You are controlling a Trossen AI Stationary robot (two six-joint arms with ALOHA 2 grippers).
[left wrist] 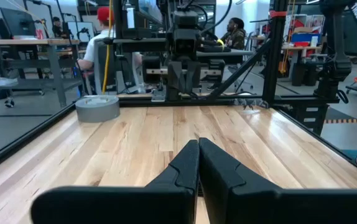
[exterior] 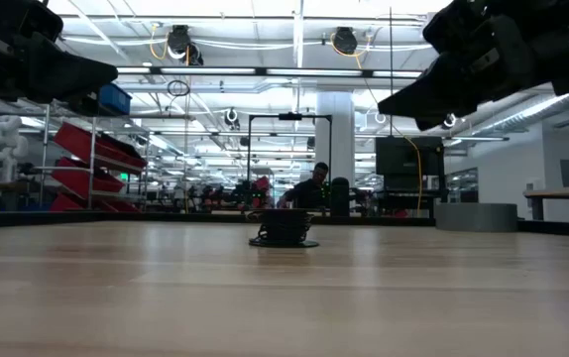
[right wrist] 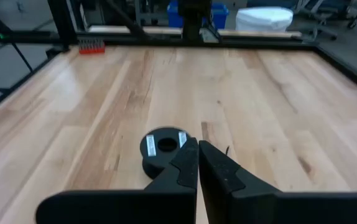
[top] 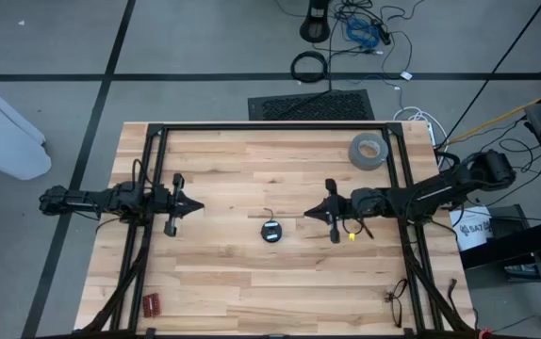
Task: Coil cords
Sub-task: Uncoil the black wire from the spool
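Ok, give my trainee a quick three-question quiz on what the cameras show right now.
1. True or false: the left gripper is shut on the cord.
2. Multiple choice: the coiled cord lies
A) against the grey tape roll
B) on the table between the two grippers
C) beside the small red object
3. Fill in: in its own wrist view, the fingers of the right gripper are ____.

Key
1. False: its fingers are shut on nothing, and the cord sits apart from it.
2. B
3. shut, with nothing held.
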